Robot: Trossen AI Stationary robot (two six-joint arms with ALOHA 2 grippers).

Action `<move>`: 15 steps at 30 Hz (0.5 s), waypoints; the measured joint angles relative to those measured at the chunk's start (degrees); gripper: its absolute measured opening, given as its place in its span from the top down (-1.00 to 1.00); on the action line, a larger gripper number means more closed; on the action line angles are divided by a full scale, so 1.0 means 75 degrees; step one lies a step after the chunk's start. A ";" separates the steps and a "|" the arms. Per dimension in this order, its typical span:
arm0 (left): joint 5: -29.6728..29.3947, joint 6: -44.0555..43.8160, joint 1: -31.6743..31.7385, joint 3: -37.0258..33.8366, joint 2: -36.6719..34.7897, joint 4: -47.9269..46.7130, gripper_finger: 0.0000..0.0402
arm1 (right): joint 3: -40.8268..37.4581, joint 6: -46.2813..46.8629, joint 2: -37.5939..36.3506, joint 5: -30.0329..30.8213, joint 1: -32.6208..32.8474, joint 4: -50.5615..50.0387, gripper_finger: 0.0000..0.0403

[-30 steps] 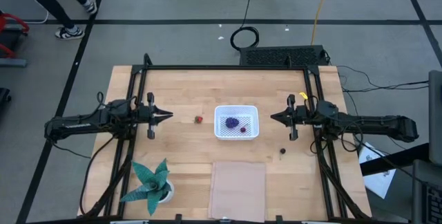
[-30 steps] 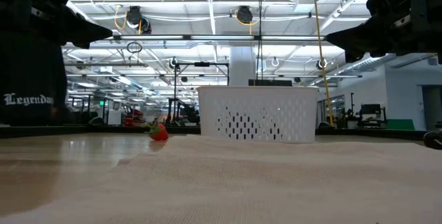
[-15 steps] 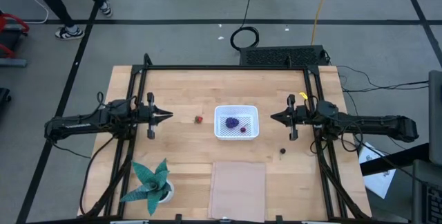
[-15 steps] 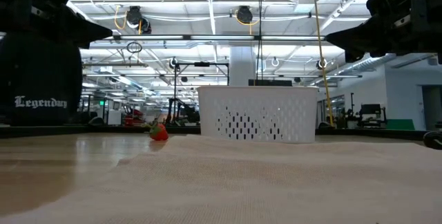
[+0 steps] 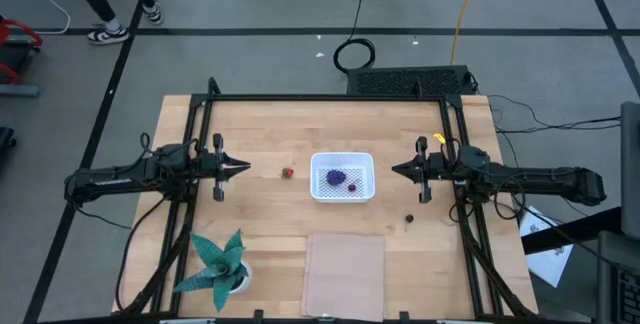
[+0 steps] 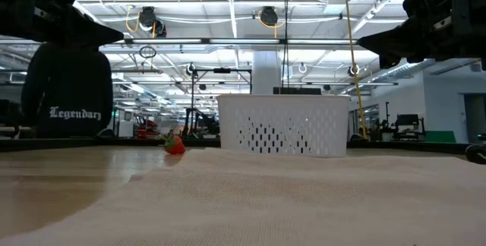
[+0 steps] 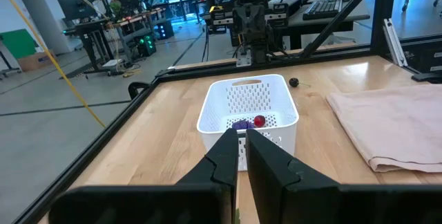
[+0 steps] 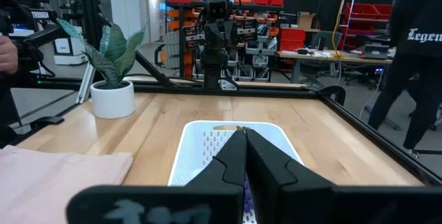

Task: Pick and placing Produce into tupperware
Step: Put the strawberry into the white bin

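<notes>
In the high view, the white container [image 5: 342,176] sat at the middle of the table [image 5: 260,124], holding a purple lump [image 5: 337,177] and a small dark red ball [image 5: 353,188]. A red piece [image 5: 287,173] lay on the bare wood just beside the container's left wall, apart from it. A second dark ball [image 5: 409,218] lay on the wood near the container's right front corner, toward the right arm. The left gripper [image 5: 240,167] hung at the left side of the table and the right gripper [image 5: 397,170] at the right side, both pointed at the container and well apart from it, each with its fingers closed and empty. A teal potted plant [image 5: 217,262] stood at the front left, and a pinkish cloth [image 5: 344,260] lay at the front centre. In the low view, the container [image 6: 283,124] stood on the table with the red piece [image 6: 175,145] just beside it, and a person in a dark top [image 6: 68,86] stood behind the table. In the left wrist view, the left gripper [image 7: 241,156] showed its fingers pressed together, aimed at the container [image 7: 248,110], where the purple lump [image 7: 241,124] and a red ball [image 7: 259,121] were visible; the other dark ball [image 7: 294,82] lay beyond it. In the right wrist view, the right gripper [image 8: 244,156] was likewise closed in front of the container [image 8: 207,148], with the potted plant [image 8: 110,72] beyond.
</notes>
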 joint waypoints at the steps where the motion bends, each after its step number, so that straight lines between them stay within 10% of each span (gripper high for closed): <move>1: 0.0000 -0.0002 -0.0002 0.0000 -0.0002 0.0001 0.84 | 0.0001 0.0027 -0.0001 0.0001 0.0000 -0.0002 1.00; 15: 0.0000 0.0016 -0.0001 0.0000 -0.0003 0.0003 0.84 | 0.0000 0.0172 -0.0022 -0.0006 0.0000 0.0058 1.00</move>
